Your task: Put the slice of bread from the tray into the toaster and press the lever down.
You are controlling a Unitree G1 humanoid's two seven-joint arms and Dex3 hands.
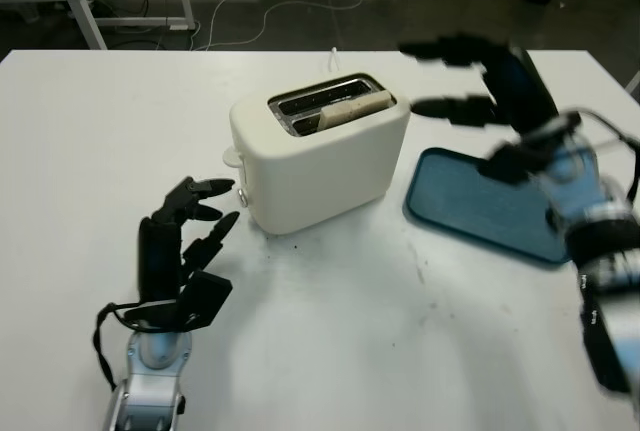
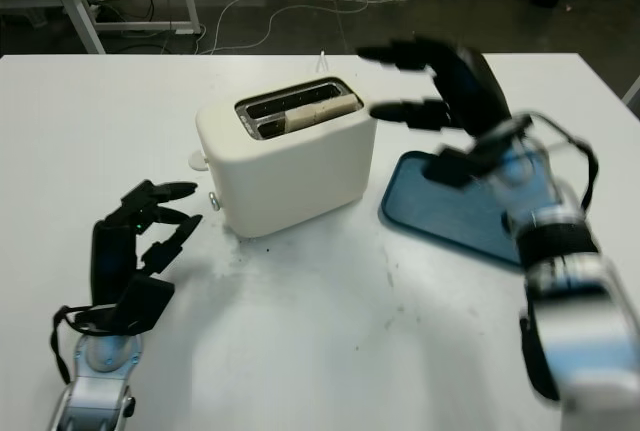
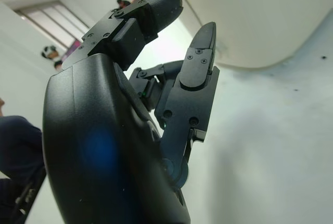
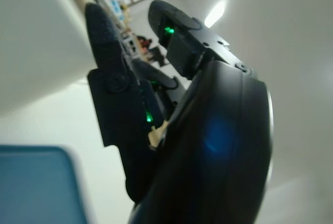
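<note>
Black and open, the left hand is raised above the white bench, holding nothing, near the small lever of the cream plastic toaster. One pale slice of bread sits in the toaster's slot. Further right, the right hand is open in the air above the blue rectangular tray.

No legible text, label, brand, number or sign was found on the toaster, the tray, the table or either hand.
</note>
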